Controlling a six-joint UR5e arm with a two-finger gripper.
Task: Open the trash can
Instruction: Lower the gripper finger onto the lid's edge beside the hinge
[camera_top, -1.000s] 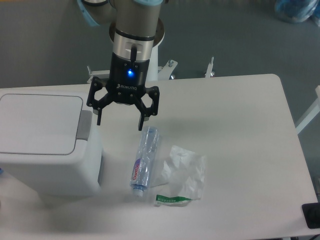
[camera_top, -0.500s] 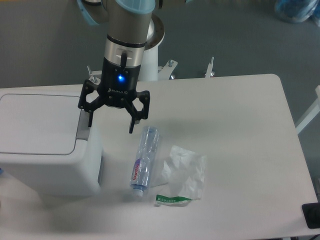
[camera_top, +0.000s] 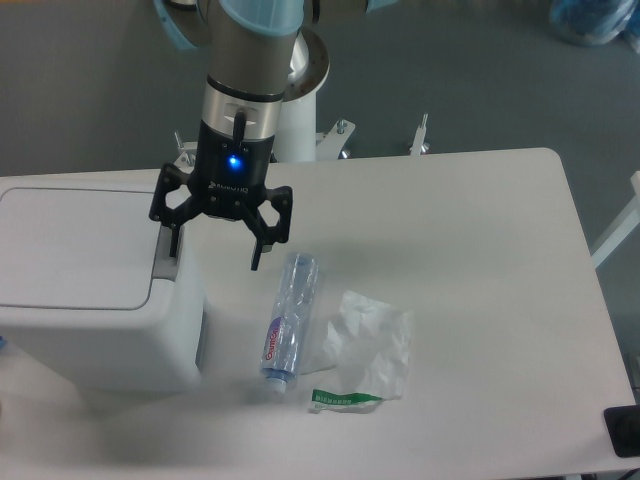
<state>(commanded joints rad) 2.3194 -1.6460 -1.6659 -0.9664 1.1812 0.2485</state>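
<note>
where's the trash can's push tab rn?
The grey push tab sits on the right edge of the trash can lid, at the left of the camera view. The open gripper hangs over it, one finger right above the tab.

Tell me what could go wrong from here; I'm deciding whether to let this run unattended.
The open gripper hangs at the trash can's right edge, one finger over the grey push-button tab, the other beyond the bin. If it descends slightly off, the finger may slip past the tab or catch the closed lid. The plastic bottle lies close to the outer finger and could be knocked.
</note>
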